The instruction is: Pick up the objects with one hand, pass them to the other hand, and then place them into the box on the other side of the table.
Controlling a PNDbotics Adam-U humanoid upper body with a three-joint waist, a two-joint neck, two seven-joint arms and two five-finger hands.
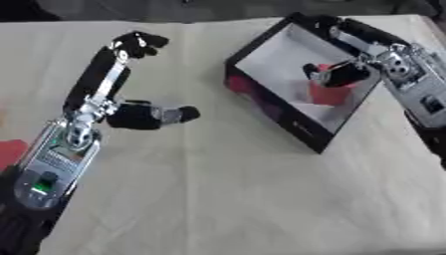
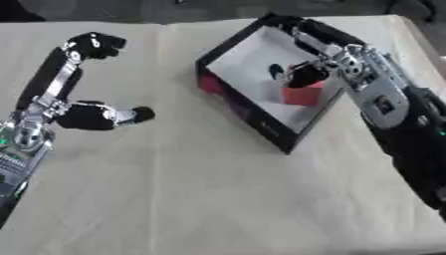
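Right robot hand grips red block — inside box.

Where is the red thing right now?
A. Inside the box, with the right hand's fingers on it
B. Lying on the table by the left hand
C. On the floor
A: the red object sits inside the box, the right hand curled over its top.
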